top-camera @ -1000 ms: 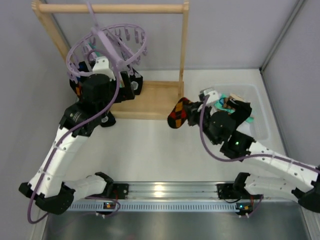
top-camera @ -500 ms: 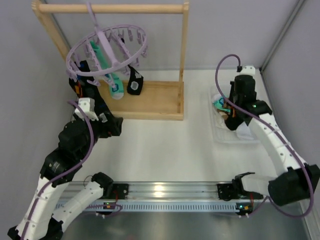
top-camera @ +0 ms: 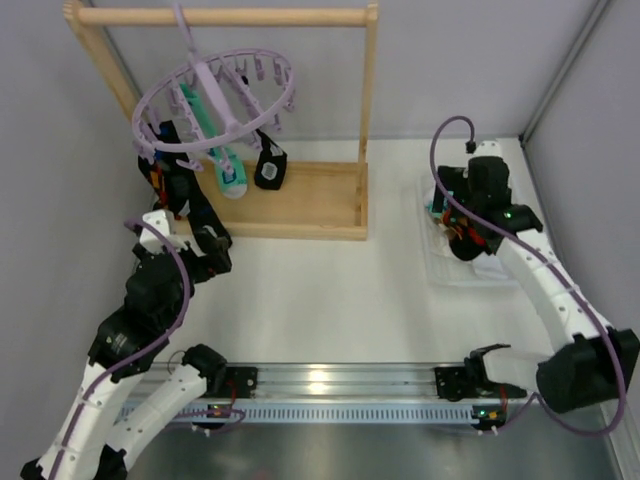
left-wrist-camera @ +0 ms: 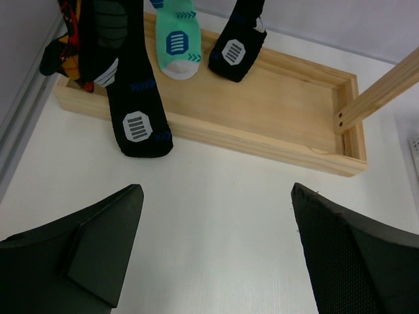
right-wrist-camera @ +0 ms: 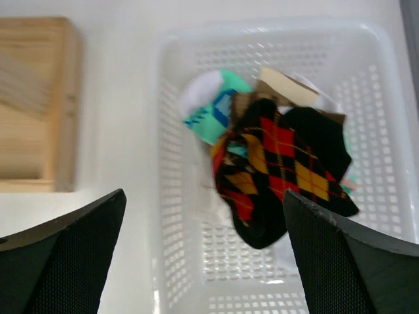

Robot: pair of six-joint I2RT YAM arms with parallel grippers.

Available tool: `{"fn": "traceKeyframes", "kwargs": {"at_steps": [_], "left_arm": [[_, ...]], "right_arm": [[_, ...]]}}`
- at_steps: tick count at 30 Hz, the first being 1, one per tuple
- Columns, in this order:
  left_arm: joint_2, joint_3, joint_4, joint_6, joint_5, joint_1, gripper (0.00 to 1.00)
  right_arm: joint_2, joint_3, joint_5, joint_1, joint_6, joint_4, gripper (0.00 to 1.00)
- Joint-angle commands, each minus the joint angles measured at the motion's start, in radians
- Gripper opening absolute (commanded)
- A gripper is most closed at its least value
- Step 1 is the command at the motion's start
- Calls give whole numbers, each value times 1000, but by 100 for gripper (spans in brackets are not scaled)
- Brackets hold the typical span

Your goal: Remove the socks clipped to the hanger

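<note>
Our left gripper and right gripper gape empty (socks hang clipped), so a hard tug could unhook the hanger.

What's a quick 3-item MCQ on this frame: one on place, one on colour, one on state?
1. Where is the argyle sock that the right wrist camera sees?
A. on the floor
B. in the white basket
C. clamped in a gripper

2. What colour is the hanging sock between the two black socks in the left wrist view?
A. red
B. yellow
C. teal and white

3. How is the left gripper?
A. open, empty
B. shut on a black sock
C. shut on nothing

Key:
1 B: it lies on the heap inside the basket, below the open right gripper.
2 C: teal body, white toe.
3 A: its fingers stand wide apart with nothing held between them.
</note>
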Motion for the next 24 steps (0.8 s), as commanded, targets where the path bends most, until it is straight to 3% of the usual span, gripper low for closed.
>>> {"fn": "traceKeyframes", "kwargs": {"at_steps": [1,3,9,15,19,24], "left_arm": [[48,-19,47,-45,-49,2,98],[80,-13,47,-54,-55,2,98],[217,-65,58,-138,-62,2,98],[358,-146,191,-214,-235,2,98],[473,-194,317,-249,-204,44,98],[658,-255,562,-243,-209,185,98]], "right_arm": [[-190,-53,-260,32,2,151,99],[-288,-157,-456,34,37,307,99],[-360,-322,-685,34,146,488,99],[-369,-419,-783,34,200,618,100],[-383,-449,-805,35,186,644,99],[-409,-466,-851,34,140,641,99]]}}
